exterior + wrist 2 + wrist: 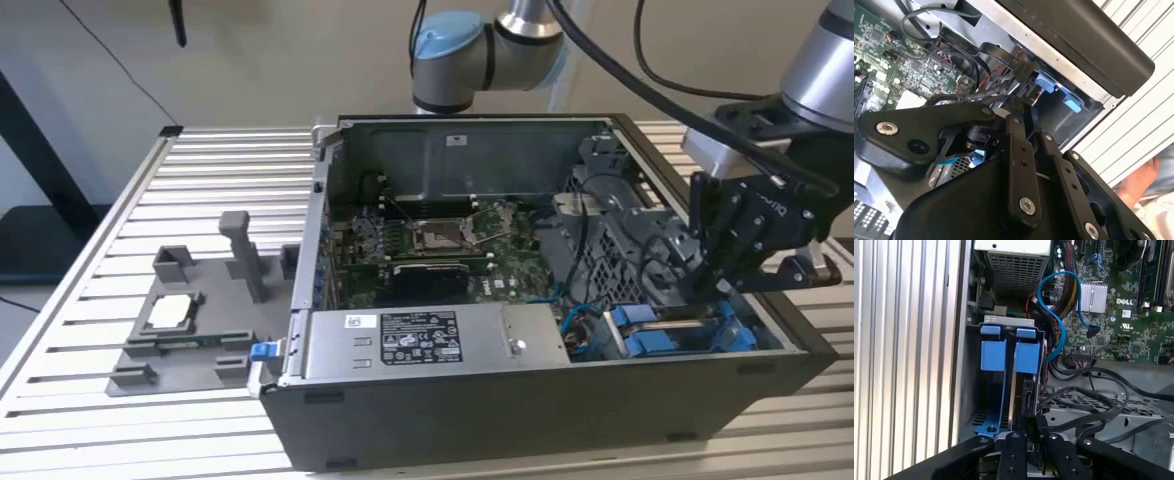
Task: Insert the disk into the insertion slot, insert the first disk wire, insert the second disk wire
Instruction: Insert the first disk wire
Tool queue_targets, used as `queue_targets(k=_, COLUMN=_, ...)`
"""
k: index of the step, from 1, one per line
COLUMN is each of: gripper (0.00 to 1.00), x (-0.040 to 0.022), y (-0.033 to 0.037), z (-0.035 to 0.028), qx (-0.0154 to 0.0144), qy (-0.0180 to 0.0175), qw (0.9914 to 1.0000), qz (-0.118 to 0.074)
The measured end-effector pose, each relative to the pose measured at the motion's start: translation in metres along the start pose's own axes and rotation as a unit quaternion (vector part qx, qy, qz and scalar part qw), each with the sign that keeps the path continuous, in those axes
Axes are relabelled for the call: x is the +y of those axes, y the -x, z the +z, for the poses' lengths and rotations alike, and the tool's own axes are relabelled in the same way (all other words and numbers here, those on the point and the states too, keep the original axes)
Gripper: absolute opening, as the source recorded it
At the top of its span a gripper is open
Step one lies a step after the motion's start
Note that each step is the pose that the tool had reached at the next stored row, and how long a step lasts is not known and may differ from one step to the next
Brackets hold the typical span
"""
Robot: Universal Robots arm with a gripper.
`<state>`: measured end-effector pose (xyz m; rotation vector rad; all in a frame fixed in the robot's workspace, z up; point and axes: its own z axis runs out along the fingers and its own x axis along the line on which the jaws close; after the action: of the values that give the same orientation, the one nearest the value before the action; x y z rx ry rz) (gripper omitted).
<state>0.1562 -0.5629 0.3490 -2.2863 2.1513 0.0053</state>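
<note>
The disk [1026, 390] stands edge-on in its blue carrier frame [1027, 356] inside the insertion slot [970, 375], a grey metal bay in the open computer case. A second blue carrier [993, 354] sits beside it. In the exterior view the blue carriers [667, 338] lie at the case's near right corner, and my gripper [707, 290] reaches down onto them. In the first wrist view my gripper [1030, 434] is at the disk's end, its fingers [1013, 450] close together with a black wire connector [1034, 424] between them. The second wrist view shows my gripper [1026, 117] above blue tabs [1046, 84].
A loose blue cable [1054, 315] hangs from the motherboard [1124, 295] beside the bay. Black cables [1089, 390] cross the perforated cage. The silver power-supply box [414, 340] fills the case's near left part. A grey fixture [187, 320] stands on the slatted table. A person's hand [1139, 180] is nearby.
</note>
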Motion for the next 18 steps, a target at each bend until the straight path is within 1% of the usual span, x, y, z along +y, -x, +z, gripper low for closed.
queue_targets(k=3, gripper=0.19, x=-0.0004, y=-0.0005, z=0.0029, qx=0.0000, qy=0.0000, qw=0.99997, qz=0.007)
queue_targets(k=8, gripper=0.19, x=-0.0008, y=-0.0005, z=0.0053, qx=0.0000, qy=-0.0001, qw=0.99974, qz=0.023)
queue_targets(k=18, gripper=0.19, x=-0.0010, y=-0.0005, z=0.0091, qx=0.0001, qy=-0.0002, qw=0.99923, qz=0.039)
